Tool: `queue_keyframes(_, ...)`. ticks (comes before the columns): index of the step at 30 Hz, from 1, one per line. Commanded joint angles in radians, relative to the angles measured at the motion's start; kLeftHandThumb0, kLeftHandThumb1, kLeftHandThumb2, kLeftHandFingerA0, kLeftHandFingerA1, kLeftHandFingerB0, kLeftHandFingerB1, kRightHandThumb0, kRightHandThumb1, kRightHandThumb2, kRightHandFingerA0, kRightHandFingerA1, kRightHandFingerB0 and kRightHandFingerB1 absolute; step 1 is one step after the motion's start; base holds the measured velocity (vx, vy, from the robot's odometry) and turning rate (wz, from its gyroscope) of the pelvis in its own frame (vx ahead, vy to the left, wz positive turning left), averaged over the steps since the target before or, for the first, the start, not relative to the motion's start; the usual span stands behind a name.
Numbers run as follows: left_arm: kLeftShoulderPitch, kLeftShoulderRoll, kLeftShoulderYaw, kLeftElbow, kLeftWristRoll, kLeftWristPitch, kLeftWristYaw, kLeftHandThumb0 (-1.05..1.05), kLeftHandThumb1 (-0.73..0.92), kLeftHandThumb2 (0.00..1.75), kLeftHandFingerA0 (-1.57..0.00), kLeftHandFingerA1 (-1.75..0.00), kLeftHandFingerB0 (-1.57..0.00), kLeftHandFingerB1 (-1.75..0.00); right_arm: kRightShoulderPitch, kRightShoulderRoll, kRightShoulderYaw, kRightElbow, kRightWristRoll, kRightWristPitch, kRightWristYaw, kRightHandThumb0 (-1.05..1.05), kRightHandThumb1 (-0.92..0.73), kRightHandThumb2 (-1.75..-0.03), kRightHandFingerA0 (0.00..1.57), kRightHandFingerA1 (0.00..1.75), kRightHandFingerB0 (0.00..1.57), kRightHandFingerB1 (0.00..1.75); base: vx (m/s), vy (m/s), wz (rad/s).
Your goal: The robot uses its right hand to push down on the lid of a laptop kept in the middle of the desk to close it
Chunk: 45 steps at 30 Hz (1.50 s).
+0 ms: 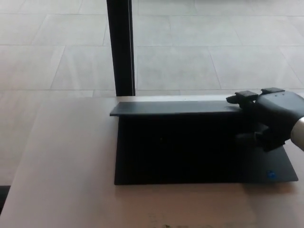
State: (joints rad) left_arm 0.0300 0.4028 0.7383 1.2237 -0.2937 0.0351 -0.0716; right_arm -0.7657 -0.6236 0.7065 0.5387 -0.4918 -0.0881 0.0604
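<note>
A black laptop (pixel 199 156) sits mid-counter (pixel 66 180), nearer the far edge, its lid (pixel 175 108) tilted partway down over the keyboard. The right hand (pixel 268 118) rests on the lid's right end, fingers (pixel 244 96) laid over its top edge; whether they clamp it cannot be told. A dark post (pixel 121 47) stands behind the far edge.

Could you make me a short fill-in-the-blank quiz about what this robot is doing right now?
1. The right hand rests on the laptop's ____ .
2. The laptop sits on a ____ .
3. A small sticker on the laptop base is coloured ____ .
4. The robot's ____ hand is out of view.

Missing words: lid; desk; blue; left
</note>
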Motion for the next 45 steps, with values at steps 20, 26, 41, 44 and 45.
queue_keyframes(20,-0.011,0.050,-0.006,0.025,-0.051,-0.034,-0.001,-0.82,0.92,0.75,-0.48,-0.65,-0.43,-0.47,0.562,0.018,-0.180,-0.086,-0.067,0.052,-0.027,-0.80,-0.92,-0.69,0.35,0.56,0.27,0.34,0.00,0.000,0.00)
queue_keyframes(26,-0.013,0.052,-0.008,0.016,-0.062,-0.030,-0.006,-0.83,0.92,0.79,-0.42,-0.63,-0.37,-0.47,0.535,0.004,-0.250,-0.105,-0.027,0.034,0.031,-0.81,-0.92,-0.72,0.33,0.54,0.23,0.34,0.00,0.000,0.00)
queue_keyframes(41,-0.014,0.063,-0.017,0.015,-0.061,-0.026,-0.016,-0.85,0.92,0.78,-0.42,-0.62,-0.37,-0.45,0.517,0.021,-0.790,-0.461,0.595,0.192,0.309,-0.73,-0.92,-0.73,0.37,0.53,0.25,0.34,0.00,0.000,0.00)
queue_keyframes(44,-0.015,0.064,-0.013,0.020,-0.063,-0.029,-0.014,-0.85,0.92,0.77,-0.40,-0.61,-0.37,-0.45,0.483,0.011,-0.996,-0.541,0.752,0.322,0.276,-0.76,-0.92,-0.72,0.46,0.48,0.30,0.35,0.00,0.000,0.00)
queue_keyframes(45,-0.017,0.067,-0.010,0.024,-0.065,-0.025,-0.016,-0.92,0.80,0.94,-0.41,-0.64,-0.36,-0.50,0.471,0.013,-1.075,-0.553,0.818,0.366,0.261,-0.77,-0.92,-0.68,0.47,0.50,0.30,0.35,0.00,0.000,0.00)
